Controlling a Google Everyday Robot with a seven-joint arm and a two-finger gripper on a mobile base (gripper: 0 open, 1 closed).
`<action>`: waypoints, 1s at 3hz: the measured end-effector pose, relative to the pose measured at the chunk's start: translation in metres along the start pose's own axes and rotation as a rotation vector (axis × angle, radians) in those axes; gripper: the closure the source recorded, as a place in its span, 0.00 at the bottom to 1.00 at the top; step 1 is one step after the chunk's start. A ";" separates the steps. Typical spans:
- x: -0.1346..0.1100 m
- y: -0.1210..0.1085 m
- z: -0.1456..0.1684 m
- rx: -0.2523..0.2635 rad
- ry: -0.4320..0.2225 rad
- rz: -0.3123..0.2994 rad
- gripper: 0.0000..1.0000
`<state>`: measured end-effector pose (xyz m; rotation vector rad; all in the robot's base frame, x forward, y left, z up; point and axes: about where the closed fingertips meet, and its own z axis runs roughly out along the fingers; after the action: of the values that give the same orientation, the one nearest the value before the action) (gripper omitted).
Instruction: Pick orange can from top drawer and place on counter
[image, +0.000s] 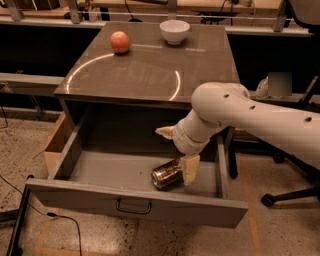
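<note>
Glossy grey-brown counter (145, 75) bearing apple (120, 42) and white bowl (174, 31), gripper (179, 150) below in the open drawer
</note>
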<state>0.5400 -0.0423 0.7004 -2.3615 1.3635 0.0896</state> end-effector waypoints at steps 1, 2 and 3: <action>-0.003 0.005 0.023 -0.028 -0.003 0.006 0.00; -0.005 0.008 0.039 -0.053 -0.005 0.006 0.00; -0.003 0.014 0.053 -0.087 -0.006 0.009 0.00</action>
<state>0.5346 -0.0252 0.6484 -2.4244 1.3946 0.1616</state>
